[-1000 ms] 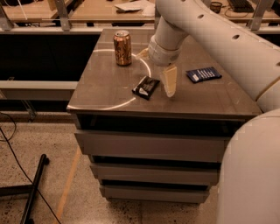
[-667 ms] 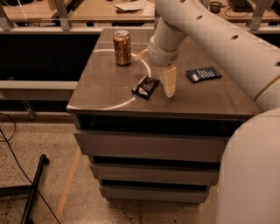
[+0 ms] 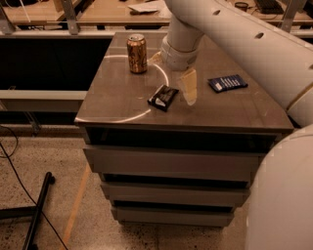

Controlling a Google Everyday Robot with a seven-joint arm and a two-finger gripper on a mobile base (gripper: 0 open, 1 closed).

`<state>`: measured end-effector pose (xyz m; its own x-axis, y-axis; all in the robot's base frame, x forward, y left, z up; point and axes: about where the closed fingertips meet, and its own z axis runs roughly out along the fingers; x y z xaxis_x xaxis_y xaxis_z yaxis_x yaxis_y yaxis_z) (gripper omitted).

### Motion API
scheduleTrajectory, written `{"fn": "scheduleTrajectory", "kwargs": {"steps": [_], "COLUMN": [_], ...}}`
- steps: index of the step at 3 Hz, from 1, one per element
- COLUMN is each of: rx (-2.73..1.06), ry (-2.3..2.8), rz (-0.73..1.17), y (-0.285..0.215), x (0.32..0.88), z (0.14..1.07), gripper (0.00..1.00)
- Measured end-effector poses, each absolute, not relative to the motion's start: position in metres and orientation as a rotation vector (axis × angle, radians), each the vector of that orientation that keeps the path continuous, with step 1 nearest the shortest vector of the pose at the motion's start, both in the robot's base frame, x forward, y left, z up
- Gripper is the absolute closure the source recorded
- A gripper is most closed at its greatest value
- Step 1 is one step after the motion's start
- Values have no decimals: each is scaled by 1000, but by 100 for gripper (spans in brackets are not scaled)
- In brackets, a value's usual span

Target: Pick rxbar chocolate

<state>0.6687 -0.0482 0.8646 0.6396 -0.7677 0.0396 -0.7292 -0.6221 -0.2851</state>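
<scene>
While the robot's pale body [image 3: 286, 195] fills the near right corner, a black pole [image 3: 39, 205] lies on the speckled floor [image 3: 58, 161] at near left, and stacked grey drawers [image 3: 171, 168] sit under the tabletop [image 3: 112, 105]. Towards the near middle of the tabletop, the rxbar chocolate [image 3: 163, 96] lies flat and askew, black wrapper up, with nothing holding it. Just to its right the gripper [image 3: 188, 88] hangs pointing down, its pale tip close to the surface and beside the bar, seemingly not touching it. The gripper is spread wide open. The white arm [image 3: 244, 44] rises from it and sweeps across the right side. Farther right, well apart from the bar, lies a dark blue wrapper [image 3: 227, 82] with white print. Beyond the bar and slightly to its left stands an upright bronze can [image 3: 137, 53]. Beyond the tabletop runs a wooden bench [image 3: 112, 12] with papers [image 3: 142, 7] on it.
</scene>
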Motion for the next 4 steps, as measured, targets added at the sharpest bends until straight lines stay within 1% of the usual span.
{"fn": "scheduleTrajectory", "kwargs": {"steps": [3, 4], "rx": [-2819, -2851], "ry": [1003, 959], "rz": [-203, -195], "y": [-25, -21], "x": [658, 655], "z": [848, 838], "gripper": [0, 18]}}
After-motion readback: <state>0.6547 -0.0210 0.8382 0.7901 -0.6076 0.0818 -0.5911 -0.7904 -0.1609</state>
